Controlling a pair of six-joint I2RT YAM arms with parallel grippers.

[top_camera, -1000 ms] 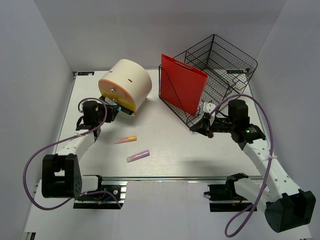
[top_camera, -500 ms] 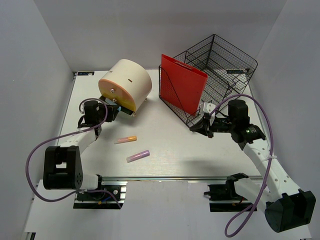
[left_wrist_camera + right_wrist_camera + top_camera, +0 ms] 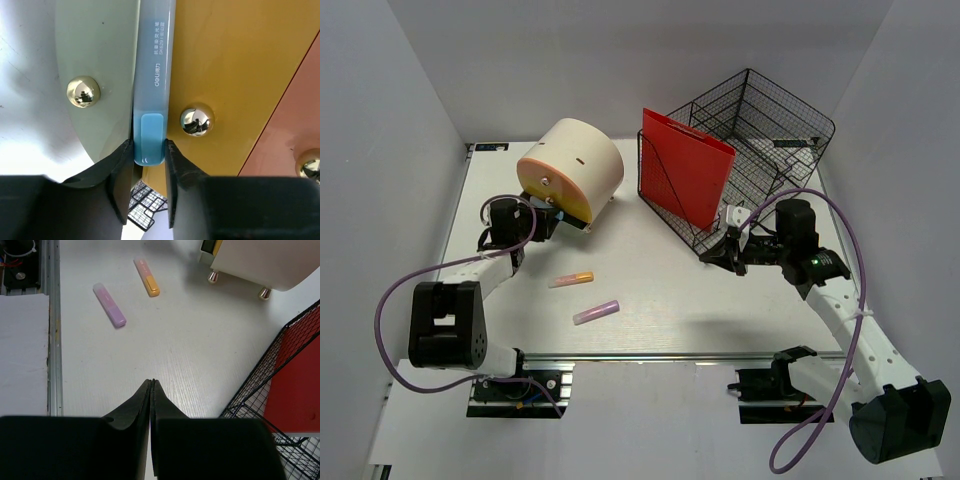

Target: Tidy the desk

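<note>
**Tabletop.** The white tabletop (image 3: 660, 275) lies flat beneath both arms. Its metal rail (image 3: 650, 355) runs along the near edge, just ahead of the arm bases.

**Left tool.** The left tool (image 3: 148, 150) is partly closed and grips the end of a blue highlighter (image 3: 152, 95), one finger (image 3: 122, 175) on each side of the barrel. The highlighter lies against the coloured face of a cream drum (image 3: 582, 160) at the far left of the tabletop. It runs along the seam between a pale green panel and a yellow one. Brass knobs (image 3: 83, 91) sit on the panels to either side.

**Right tool.** The right tool (image 3: 151, 385) is fully closed, its fingers pressed together with nothing between them. It hangs over bare tabletop, near the front corner of a wire rack (image 3: 665, 215). It is not in contact with the surface.

**Loose items.** An orange highlighter (image 3: 570, 279) and a purple highlighter (image 3: 597, 311) lie flat at left centre, close together but apart, and clear of both tools.

**Far right.**
- A red folder (image 3: 685, 180) stands upright in the rack.
- The rack is itself a wire basket (image 3: 760, 125).
</note>
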